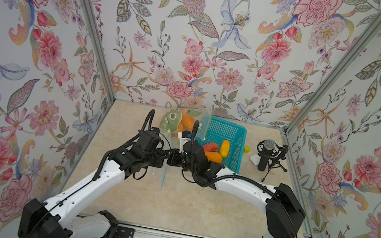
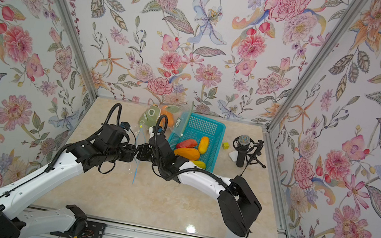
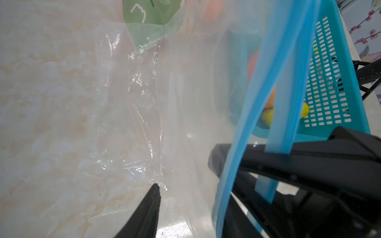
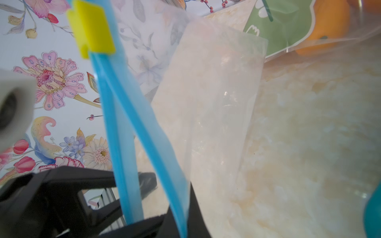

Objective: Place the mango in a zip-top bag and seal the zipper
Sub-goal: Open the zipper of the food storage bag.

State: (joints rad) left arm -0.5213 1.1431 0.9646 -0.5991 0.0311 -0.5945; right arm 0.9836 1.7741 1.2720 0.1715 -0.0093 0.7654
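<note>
Right gripper (image 2: 142,152) is pinching the blue zipper strip (image 4: 116,123) of the bag (image 3: 144,103) (stiffest spot to hold); left gripper (image 2: 131,151) is straddling the floppy, slippery film, fingers apart.

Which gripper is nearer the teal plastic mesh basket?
Right. The right gripper, shut on the blue zipper strip, sits beside the teal plastic mesh basket's near corner; the left gripper faces it from the strip's other side, farther away.
</note>
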